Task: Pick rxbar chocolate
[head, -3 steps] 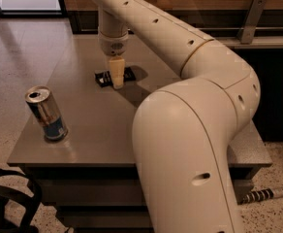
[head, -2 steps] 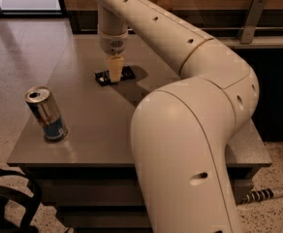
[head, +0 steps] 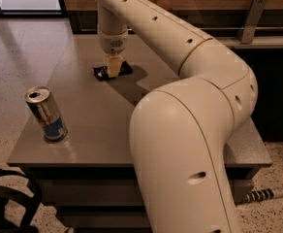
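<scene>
The rxbar chocolate point(head: 124, 69) is a small flat black bar at the far middle of the grey table point(head: 146, 57). My gripper point(head: 113, 70) comes straight down on the bar's middle and is shut on it, covering its centre. The bar's two ends stick out on either side of the gripper, and it sits at or just above the table top. The arm reaches in from the lower right, with its big cream links filling the foreground.
A silver-and-blue drink can point(head: 46, 114) stands upright near the table's front left corner. A dark counter and a metal bracket point(head: 250, 18) run behind the table. A black strap or bag point(head: 8, 203) lies on the floor at the lower left.
The gripper and the black bar have shifted together slightly up and to the left in the picture. The can has not moved.
</scene>
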